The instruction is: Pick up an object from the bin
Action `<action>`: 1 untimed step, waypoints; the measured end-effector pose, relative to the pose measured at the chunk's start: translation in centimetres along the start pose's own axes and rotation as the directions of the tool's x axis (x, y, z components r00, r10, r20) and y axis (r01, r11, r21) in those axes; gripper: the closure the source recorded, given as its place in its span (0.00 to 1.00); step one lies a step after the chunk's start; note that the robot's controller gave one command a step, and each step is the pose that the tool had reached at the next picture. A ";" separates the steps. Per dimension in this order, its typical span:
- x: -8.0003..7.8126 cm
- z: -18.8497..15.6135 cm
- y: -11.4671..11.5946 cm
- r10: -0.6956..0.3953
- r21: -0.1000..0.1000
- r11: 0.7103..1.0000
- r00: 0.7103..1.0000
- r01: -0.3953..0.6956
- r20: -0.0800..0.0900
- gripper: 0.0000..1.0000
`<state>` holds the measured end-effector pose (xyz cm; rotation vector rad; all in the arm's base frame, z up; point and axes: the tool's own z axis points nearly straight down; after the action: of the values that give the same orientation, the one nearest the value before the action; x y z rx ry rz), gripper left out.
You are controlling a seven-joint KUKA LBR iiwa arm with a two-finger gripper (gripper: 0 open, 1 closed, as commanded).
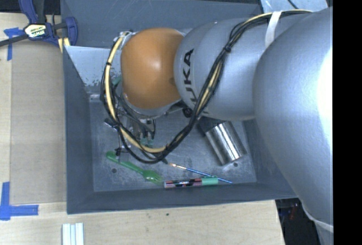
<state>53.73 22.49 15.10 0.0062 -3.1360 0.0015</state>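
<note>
A red-and-green pen (189, 183) rests against the bin's (76, 142) near wall. Just left lies a green spoon (134, 169), the likeliest pick. Above it hangs the end effector (144, 132), its opening impossible to tell. A metal cup (224, 141) lies to the right.

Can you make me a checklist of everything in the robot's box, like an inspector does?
Surface: grey metal bin, floor scuffed.
Job's things: shiny silver metal cylinder lying at the right, beside the arm; green plastic spoon-shaped stick, red-and-black pen with a green end and thin blue-tipped rod along the near wall.
Clutter: nothing seen.
Grippers: gripper low over the bin's middle, below the orange wrist cover, just beyond the green stick.
Cables: yellow and black cables loop down from the wrist, close to the floor.
Surroundings: blue clamp at the bin's upper-left rim, wooden tabletop with blue tape on the left.
</note>
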 end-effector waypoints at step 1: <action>-0.2 -0.5 -0.1 0.005 -0.002 1.000 1.000 -0.005 0.008 0.00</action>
<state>53.96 22.36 15.60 -0.0020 -3.1439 -0.0015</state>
